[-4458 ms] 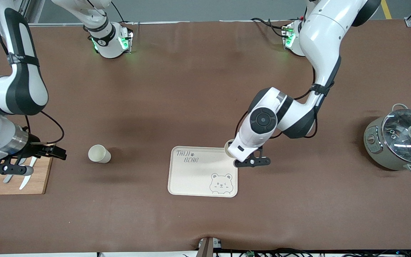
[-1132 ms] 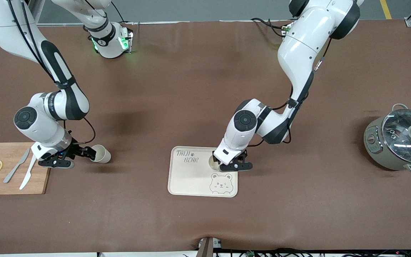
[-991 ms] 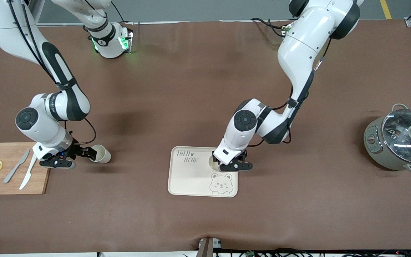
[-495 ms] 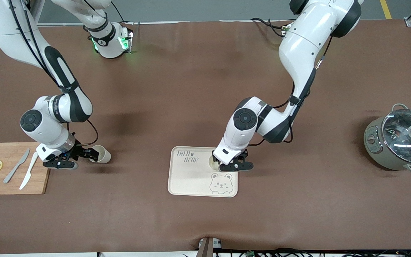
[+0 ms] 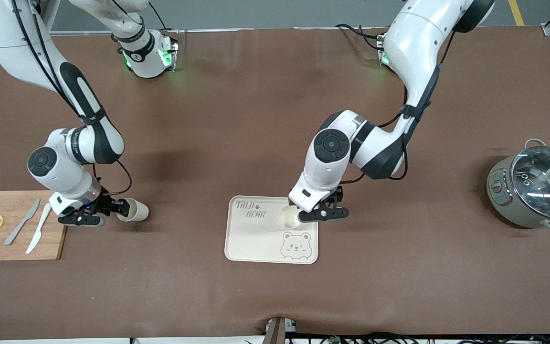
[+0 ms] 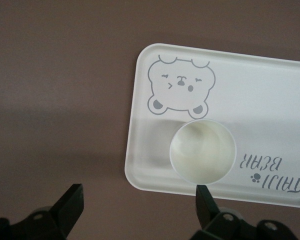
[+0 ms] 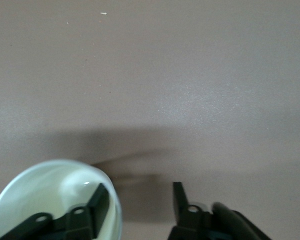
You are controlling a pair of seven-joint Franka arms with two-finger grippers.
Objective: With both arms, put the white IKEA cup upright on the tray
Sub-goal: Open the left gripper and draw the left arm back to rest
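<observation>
left claw wide open, empty, over upright cup at 2 o'clock on tray; right claw part-closed astride second cup rim, not yet pinching; risks tipping it.

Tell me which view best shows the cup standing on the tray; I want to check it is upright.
The left wrist view: it looks straight down into the cup, round rim up, on the tray beside the bear drawing. The front view shows that cup small, next to the left gripper. The right wrist view shows only another cup.
</observation>
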